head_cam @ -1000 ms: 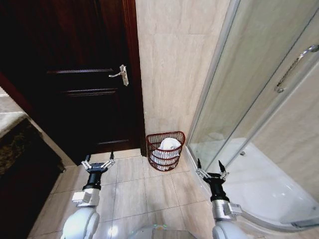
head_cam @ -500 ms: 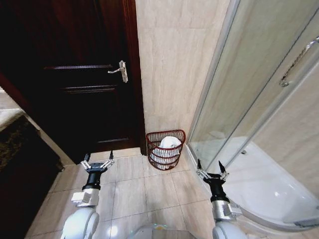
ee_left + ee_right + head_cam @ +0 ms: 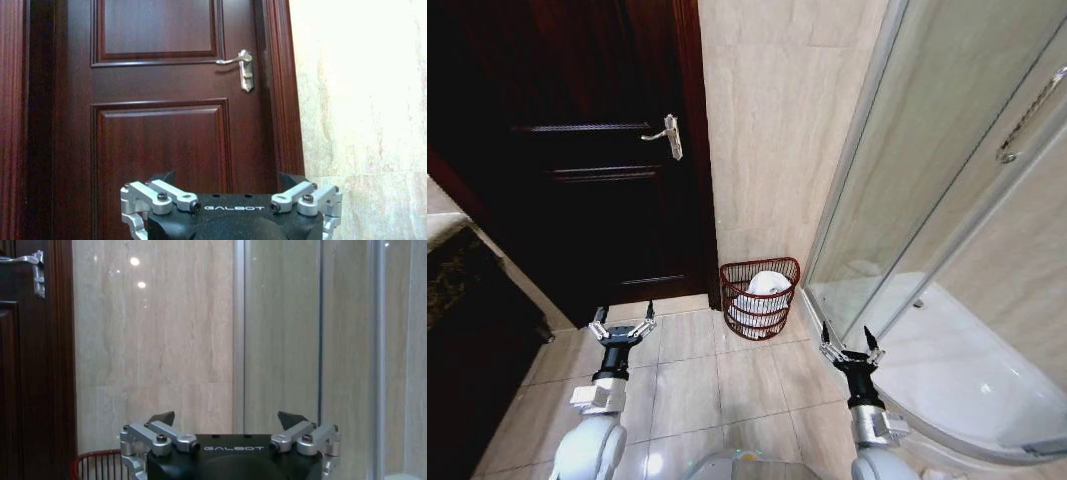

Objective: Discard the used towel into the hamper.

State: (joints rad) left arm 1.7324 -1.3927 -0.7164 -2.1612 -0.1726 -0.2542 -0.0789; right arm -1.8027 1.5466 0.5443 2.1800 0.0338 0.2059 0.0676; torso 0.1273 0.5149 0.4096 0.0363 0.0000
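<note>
Metal left hand (image 3: 625, 318) and right hand (image 3: 845, 338) hang spread, empty.

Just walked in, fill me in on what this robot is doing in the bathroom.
Nothing is being handled right now. The white towel lies in the hamper, which stands on the tiled floor against the wall between the dark wooden door and the glass shower enclosure. The left end effector and right end effector are both open and empty, held low above the floor, short of the hamper.

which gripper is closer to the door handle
Left. The left gripper hangs open, low in front of the dark door, below the door handle. The right gripper is open too, off by the shower enclosure, to the right of the hamper.
</note>
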